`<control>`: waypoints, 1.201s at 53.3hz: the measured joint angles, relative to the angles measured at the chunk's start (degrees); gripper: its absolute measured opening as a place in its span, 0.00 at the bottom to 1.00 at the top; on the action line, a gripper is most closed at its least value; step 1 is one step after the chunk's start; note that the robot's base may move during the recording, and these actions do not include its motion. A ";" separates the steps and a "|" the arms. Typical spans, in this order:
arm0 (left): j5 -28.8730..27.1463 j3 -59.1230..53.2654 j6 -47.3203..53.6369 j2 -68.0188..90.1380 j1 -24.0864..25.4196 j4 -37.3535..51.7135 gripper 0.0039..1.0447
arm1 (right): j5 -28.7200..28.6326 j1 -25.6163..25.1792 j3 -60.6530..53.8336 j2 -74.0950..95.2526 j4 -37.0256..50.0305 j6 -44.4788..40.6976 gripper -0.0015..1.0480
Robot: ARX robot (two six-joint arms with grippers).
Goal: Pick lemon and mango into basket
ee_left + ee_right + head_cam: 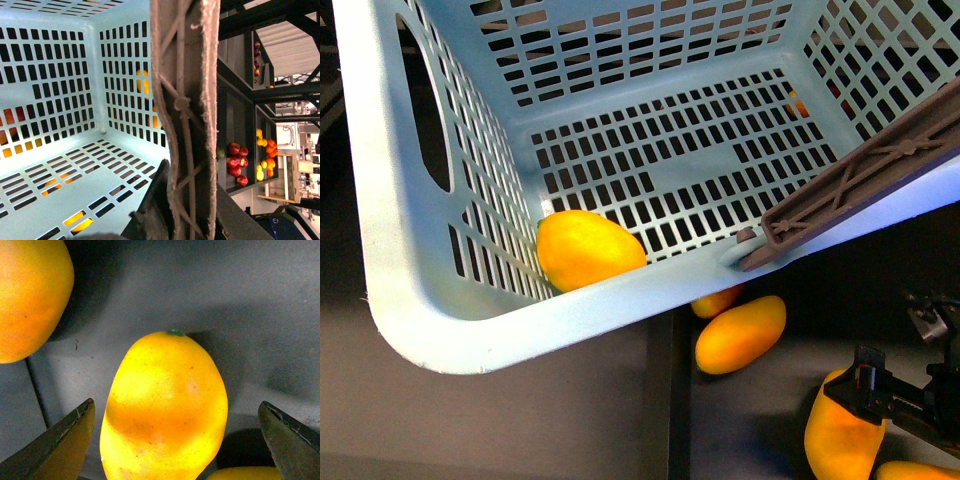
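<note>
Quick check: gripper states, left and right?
Left gripper: looks closed on the basket handle.
Right gripper: open, jaws either side of a mango, not gripping it.

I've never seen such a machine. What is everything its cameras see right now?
basket: one, light aqua, tilted, close to the front camera.
handle: one, brown, across the basket's right corner.
lemon: one, yellow, inside the basket's near corner.
mangoes: at least four, yellow-orange, on the dark surface below the basket.
shelf fruit: many, red, orange, yellow, on far racks.
right fingers: two, dark, open, either side of a mango.
left fingers: dark, beside the handle; grip unclear.
</note>
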 joint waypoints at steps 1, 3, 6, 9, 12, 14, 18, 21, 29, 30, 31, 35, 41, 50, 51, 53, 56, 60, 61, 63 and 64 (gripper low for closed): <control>0.00 0.00 0.00 0.00 0.00 0.00 0.06 | 0.00 0.09 0.02 0.11 0.00 -0.02 0.92; 0.00 0.00 0.00 0.00 0.00 0.00 0.06 | 0.02 0.37 0.09 0.37 0.00 -0.02 0.92; 0.00 0.00 0.00 0.00 0.00 0.00 0.06 | 0.00 0.76 0.35 0.74 0.00 -0.02 0.92; -0.02 0.00 0.00 0.00 0.00 0.00 0.06 | 0.00 1.20 0.77 1.05 -0.02 0.00 0.92; -0.02 0.00 0.00 0.00 0.00 0.00 0.06 | 0.02 1.57 1.44 1.38 -0.11 0.17 0.92; -0.07 0.00 0.00 0.00 0.00 0.00 0.06 | 0.02 1.88 2.12 1.73 -0.20 0.42 0.92; -0.07 0.00 0.02 0.00 0.00 0.00 0.06 | 0.09 2.40 3.04 2.27 -0.24 1.29 0.92; -0.07 0.00 0.02 0.00 0.00 0.00 0.06 | 0.22 2.73 3.52 2.62 -0.24 1.79 0.92; -0.02 0.00 0.02 0.00 0.00 0.00 0.06 | 0.63 3.93 4.50 3.72 -0.22 4.00 0.92; 0.00 0.00 0.02 0.00 0.00 0.00 0.06 | 0.72 4.15 4.61 3.93 -0.22 4.44 0.92; 0.00 0.00 0.02 0.00 0.00 0.00 0.06 | 0.74 4.35 4.68 4.04 -0.20 4.66 0.92; 0.00 0.00 0.02 0.00 0.00 0.00 0.06 | 0.98 4.87 5.01 4.68 -0.13 6.25 0.92; -0.02 0.00 0.00 0.00 0.00 0.00 0.06 | 1.40 5.01 4.90 4.79 0.37 8.33 0.92; -0.04 0.00 0.02 0.00 0.00 0.00 0.06 | 2.19 5.18 3.89 4.74 0.52 10.29 0.66; -0.04 0.00 0.02 0.00 0.00 0.00 0.06 | 2.23 5.16 3.78 4.72 0.52 10.34 0.64; -0.04 0.00 0.02 0.00 0.00 0.00 0.06 | 2.25 5.09 3.65 4.63 0.52 10.53 0.61; -0.04 0.00 0.02 0.00 0.00 0.00 0.06 | 2.25 4.83 3.52 4.57 0.55 10.67 0.60; 0.00 0.00 0.00 0.00 0.00 0.00 0.06 | 2.25 4.35 3.21 4.46 0.57 10.91 0.60; 0.00 0.00 0.02 0.00 0.00 0.00 0.06 | 2.25 4.15 3.10 4.42 0.61 10.97 0.60; 0.00 0.00 0.00 0.00 0.00 0.00 0.06 | 2.27 3.69 2.86 4.20 0.66 11.21 0.60; 0.00 0.00 0.00 0.00 0.00 0.00 0.06 | 2.29 3.54 2.80 4.13 0.66 11.21 0.60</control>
